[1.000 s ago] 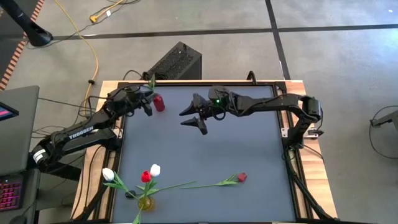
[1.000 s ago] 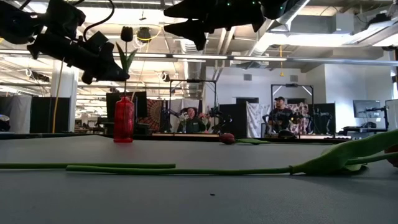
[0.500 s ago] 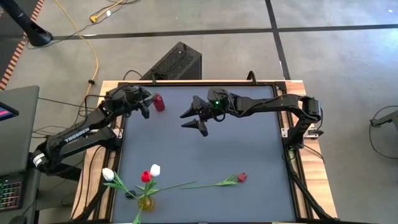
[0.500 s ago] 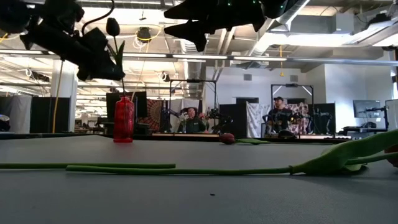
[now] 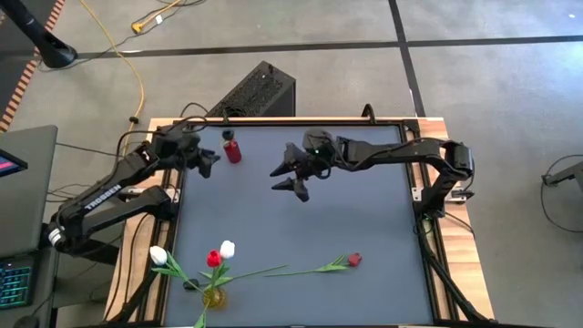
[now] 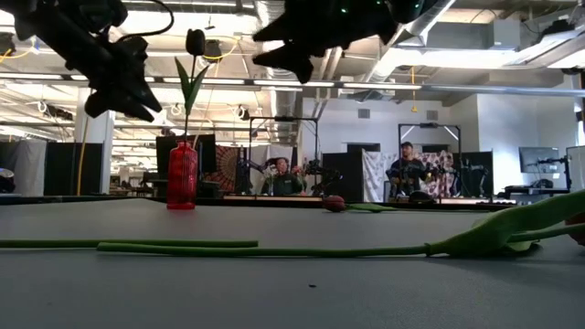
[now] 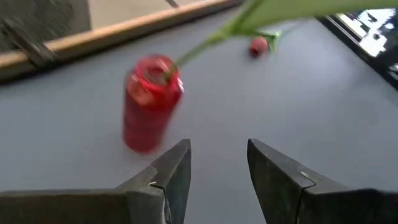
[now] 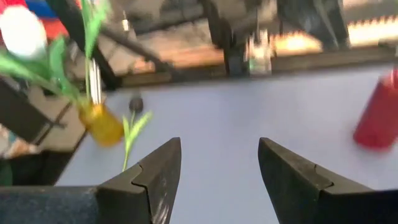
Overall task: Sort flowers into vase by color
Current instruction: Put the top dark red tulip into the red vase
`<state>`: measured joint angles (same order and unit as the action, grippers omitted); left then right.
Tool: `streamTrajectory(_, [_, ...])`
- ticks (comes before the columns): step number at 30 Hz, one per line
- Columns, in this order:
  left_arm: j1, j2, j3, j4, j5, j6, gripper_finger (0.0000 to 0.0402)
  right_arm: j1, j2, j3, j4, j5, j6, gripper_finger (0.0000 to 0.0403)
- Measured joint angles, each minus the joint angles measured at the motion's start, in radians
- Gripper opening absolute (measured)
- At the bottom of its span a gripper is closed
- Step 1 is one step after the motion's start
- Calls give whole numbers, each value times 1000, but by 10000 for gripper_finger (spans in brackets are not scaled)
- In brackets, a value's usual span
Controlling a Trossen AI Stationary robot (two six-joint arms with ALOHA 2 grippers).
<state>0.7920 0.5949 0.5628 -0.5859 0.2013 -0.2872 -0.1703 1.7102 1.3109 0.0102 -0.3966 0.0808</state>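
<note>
A red vase (image 5: pixel 233 150) (image 7: pixel 151 102) stands near the table's far edge. One dark-headed flower (image 6: pixel 196 42) stands with its stem in the vase's mouth. My left gripper (image 5: pixel 207 165) (image 7: pixel 217 149) hovers open just left of the vase, with nothing between its fingers. My right gripper (image 5: pixel 290 182) (image 8: pixel 219 149) hangs open over the table's far middle. A yellow vase (image 5: pixel 214 296) at the near left holds white and red flowers (image 5: pixel 213 259). One red flower (image 5: pixel 354 260) lies flat on the table near the front.
The lying red flower's long stem (image 6: pixel 183 247) runs across the table's near part, its leaf (image 6: pixel 512 228) toward the right. A black box (image 5: pixel 260 91) sits on the floor beyond the far edge. People sit in the room behind the table.
My left gripper, which was at the dark flower's stem above the red vase, has drawn back toward the table's left edge, and it has tipped. The flower leaned for a moment. It now stands upright in the vase, apart from the gripper.
</note>
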Motion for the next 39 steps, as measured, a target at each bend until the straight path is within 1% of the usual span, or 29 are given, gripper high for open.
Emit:
streamTrajectory(3, [-28, 0, 2, -46, 47, -29, 146, 0, -22, 0, -115, 3, -27, 240])
streamTrajectory(6, [-85, 0, 2, -87, 55, -57, 145, -1, -48, 0, -273, 6, -55, 240])
streamTrajectory(8, [-133, 0, 2, -111, 47, -71, 143, -4, -65, 0, -394, 8, -65, 240])
streamTrajectory(12, [-235, -1, 2, -150, 18, -120, 139, -6, -80, 0, -575, 33, -63, 240])
streamTrajectory(16, [-339, -1, 2, -182, -25, -178, 137, 7, -80, 0, -671, 36, -34, 240])
streamTrajectory(22, [-515, 0, 2, -194, -49, -262, 137, 73, -80, 0, -744, 36, 30, 240])
streamTrajectory(27, [-675, 0, 2, -193, -140, -312, 137, 157, -80, 0, -771, 36, 101, 240])
streamTrajectory(33, [-837, 0, 2, -190, -190, -338, 137, 255, -80, 0, -773, 37, 172, 240])
streamTrajectory(39, [-959, 0, -5, -156, -195, -338, 137, 330, -80, 0, -816, 92, 339, 240])
